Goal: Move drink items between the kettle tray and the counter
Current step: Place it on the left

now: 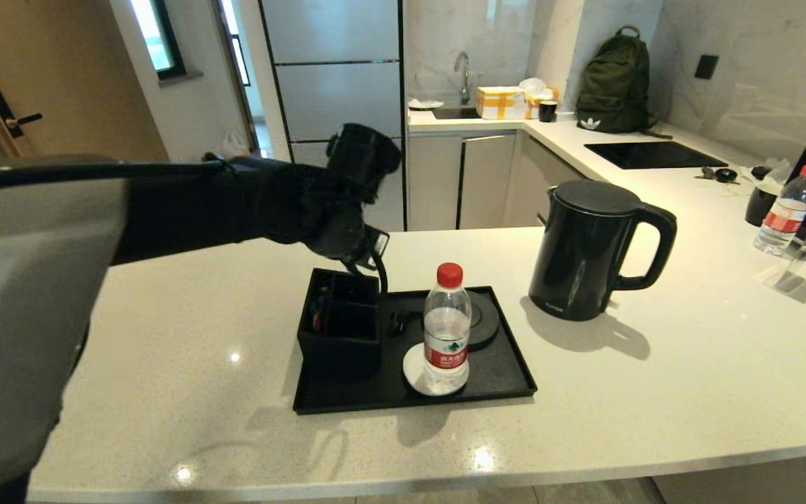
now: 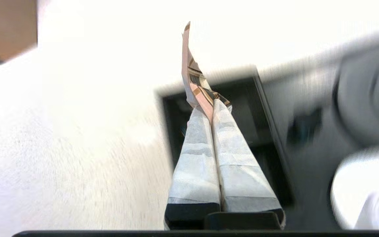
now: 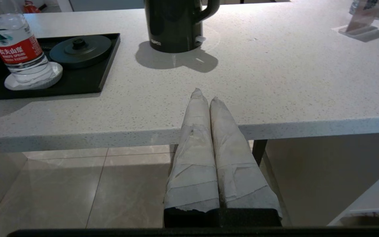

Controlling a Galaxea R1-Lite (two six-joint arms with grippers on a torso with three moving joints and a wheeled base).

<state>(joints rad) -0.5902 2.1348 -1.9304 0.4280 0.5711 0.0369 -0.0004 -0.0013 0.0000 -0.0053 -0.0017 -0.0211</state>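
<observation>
The matte black kettle [image 1: 585, 252] stands on the off-white counter [image 1: 690, 364], to the right of the black tray [image 1: 508, 371] and off its round base [image 1: 483, 318]. My left gripper [image 1: 373, 252] hangs just above the black compartmented box [image 1: 340, 329] at the tray's left end. In the left wrist view the gripper [image 2: 212, 105] is shut on the pale pink sachet [image 2: 192, 79], which sticks out past the fingertips over the box [image 2: 248, 128]. My right gripper [image 3: 206, 95] is shut and empty, low at the counter's front edge [image 3: 275, 126], out of the head view. The kettle [image 3: 173, 26] is ahead of it.
A clear water bottle with a red cap [image 1: 446, 329] stands on a white coaster [image 1: 413, 371] at the tray's front. Another bottle [image 1: 788, 210], a black cup and a clear stand [image 1: 805, 259] are at the far right. A green backpack [image 1: 613, 84] sits at the back.
</observation>
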